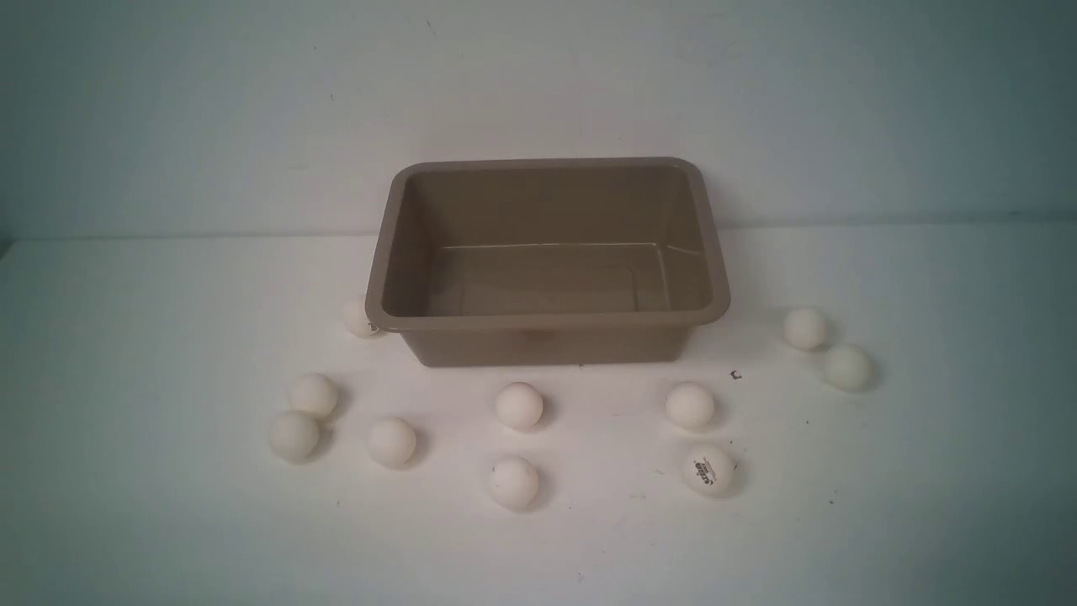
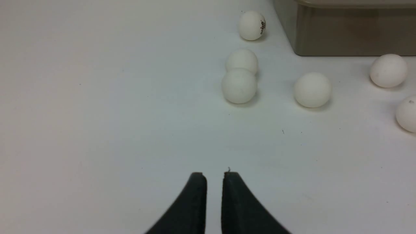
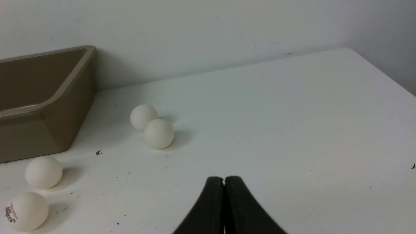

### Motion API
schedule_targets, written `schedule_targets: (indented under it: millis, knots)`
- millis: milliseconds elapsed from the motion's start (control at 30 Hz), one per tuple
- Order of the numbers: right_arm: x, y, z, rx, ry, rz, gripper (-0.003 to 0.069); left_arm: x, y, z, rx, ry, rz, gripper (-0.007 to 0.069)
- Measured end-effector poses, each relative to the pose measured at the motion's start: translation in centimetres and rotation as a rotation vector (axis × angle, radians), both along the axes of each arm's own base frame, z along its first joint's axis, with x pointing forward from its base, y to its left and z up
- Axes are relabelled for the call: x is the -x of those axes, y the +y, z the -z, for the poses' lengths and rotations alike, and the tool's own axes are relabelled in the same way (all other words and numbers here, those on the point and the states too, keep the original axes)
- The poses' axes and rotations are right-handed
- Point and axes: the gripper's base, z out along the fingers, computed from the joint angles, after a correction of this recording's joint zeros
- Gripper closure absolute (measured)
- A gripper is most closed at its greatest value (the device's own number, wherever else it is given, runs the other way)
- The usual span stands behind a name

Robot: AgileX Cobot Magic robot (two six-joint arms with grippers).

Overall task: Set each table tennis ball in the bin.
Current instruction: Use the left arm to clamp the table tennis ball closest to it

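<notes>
Bin [image 1: 547, 321] stands at the back centre of the white worktop [image 1: 151, 522], with nothing inside it. Ten table tennis balls [image 1: 519, 405] lie loose on the worktop. One sits just beside the bin's left front corner and three are grouped further left. Four lie in front of the bin, and two lie close together to its right. Left claw [image 2: 214, 177]: fingers parted by a narrow slit, grasping nothing, over bare worktop. Right claw [image 3: 224, 180]: clenched tight, empty.
</notes>
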Motion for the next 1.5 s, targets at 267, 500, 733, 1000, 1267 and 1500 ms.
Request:
schedule_targets:
  millis: [267, 500, 733, 1000, 1267, 1500]
  knots:
    - [0.0, 0.0, 0.0, 0.000, 0.000, 0.000, 0.0675, 0.0, 0.0, 0.0, 0.000, 0.000, 0.000, 0.0566]
    - [0.0, 0.0, 0.0, 0.001, 0.000, 0.000, 0.0675, 0.0, 0.0, 0.0, 0.000, 0.000, 0.000, 0.0566]
    - [-0.2, 0.5, -1.3, -0.487, -0.177, 0.003, 0.0675, -0.1, -0.5, -0.5, 0.267, -0.033, -0.038, 0.0566]
    - [-0.2, 0.5, -2.1, -0.978, -0.289, 0.027, 0.0675, -0.2, -1.6, -1.6, 0.989, -0.007, -0.110, 0.0566]
    - [-0.2, 0.5, -2.1, -0.961, -0.285, 0.025, 0.0675, -0.5, -0.9, -2.7, 1.278, -0.104, -0.188, 0.0566]
    - [1.1, 1.5, -7.4, -0.531, -0.258, -0.122, 0.0675, -0.3, -1.0, -6.3, 0.880, -0.262, -0.047, 0.0566]
